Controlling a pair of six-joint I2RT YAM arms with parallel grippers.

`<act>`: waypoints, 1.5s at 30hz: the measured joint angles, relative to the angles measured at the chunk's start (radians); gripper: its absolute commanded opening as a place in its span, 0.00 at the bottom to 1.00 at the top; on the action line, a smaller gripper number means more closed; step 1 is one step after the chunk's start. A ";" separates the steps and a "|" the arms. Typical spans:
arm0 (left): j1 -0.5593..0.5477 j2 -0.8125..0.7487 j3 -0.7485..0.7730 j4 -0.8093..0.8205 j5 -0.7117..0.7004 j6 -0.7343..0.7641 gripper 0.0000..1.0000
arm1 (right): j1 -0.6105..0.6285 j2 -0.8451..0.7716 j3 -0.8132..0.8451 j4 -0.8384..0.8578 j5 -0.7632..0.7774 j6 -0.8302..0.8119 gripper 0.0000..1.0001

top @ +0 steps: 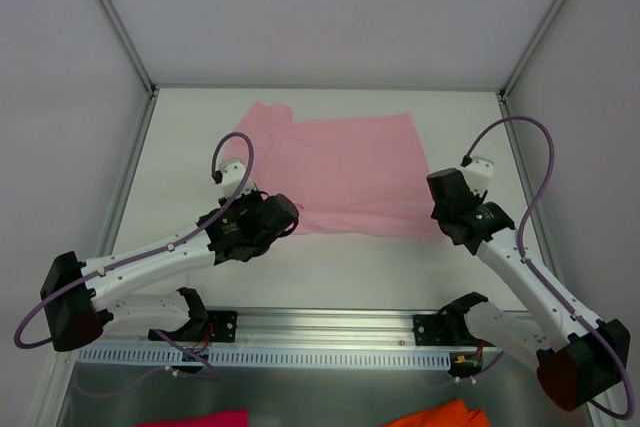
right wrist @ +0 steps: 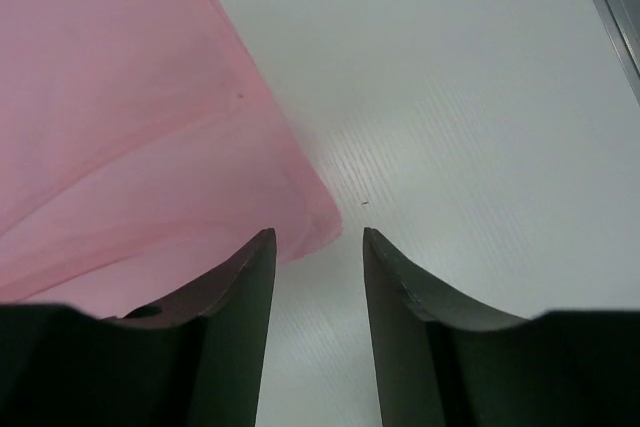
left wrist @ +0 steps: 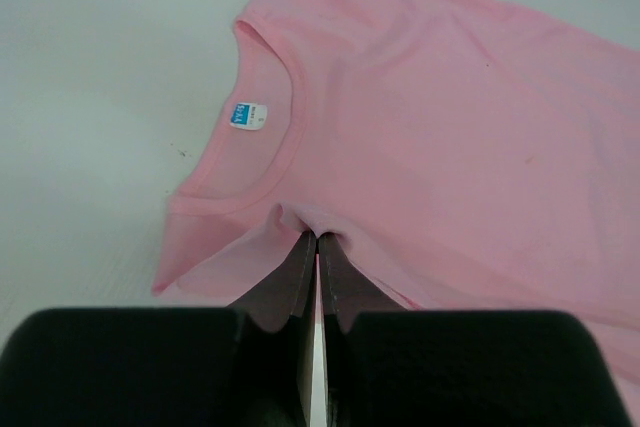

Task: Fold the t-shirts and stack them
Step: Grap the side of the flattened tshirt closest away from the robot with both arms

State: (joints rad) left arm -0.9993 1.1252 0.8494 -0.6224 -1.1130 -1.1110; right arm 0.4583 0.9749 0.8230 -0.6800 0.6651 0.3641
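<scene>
The light pink t-shirt (top: 340, 172) lies spread flat on the white table. In the left wrist view the t-shirt (left wrist: 450, 117) shows its neckline and small white neck label (left wrist: 245, 114). My left gripper (top: 285, 215) is at the shirt's near left edge, and its jaws (left wrist: 317, 237) are shut on a pinch of cloth just below the collar. My right gripper (top: 440, 209) is at the shirt's near right corner. It is open (right wrist: 318, 237) and empty, and the corner of the t-shirt (right wrist: 120, 127) lies just ahead of the tips, by the left finger.
The white table (top: 330, 272) has walls and metal frame posts on the left, right and back. A magenta cloth scrap (top: 195, 417) and an orange cloth scrap (top: 435, 415) lie below the near rail, off the table.
</scene>
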 measured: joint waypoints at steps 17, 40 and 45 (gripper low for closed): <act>0.000 -0.024 -0.082 0.227 0.079 0.169 0.00 | 0.042 -0.399 -0.203 -0.146 -0.145 0.083 0.44; 0.000 -0.067 -0.138 0.357 0.097 0.267 0.00 | 0.027 0.005 -0.278 0.072 -0.274 0.169 0.43; 0.000 -0.066 -0.153 0.379 0.113 0.286 0.00 | 0.015 0.063 -0.267 0.059 -0.227 0.175 0.44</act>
State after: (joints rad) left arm -0.9993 1.0588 0.6960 -0.2432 -1.0004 -0.8253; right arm 0.4736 1.0374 0.5564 -0.6209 0.4385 0.5388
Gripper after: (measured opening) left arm 0.008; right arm 0.437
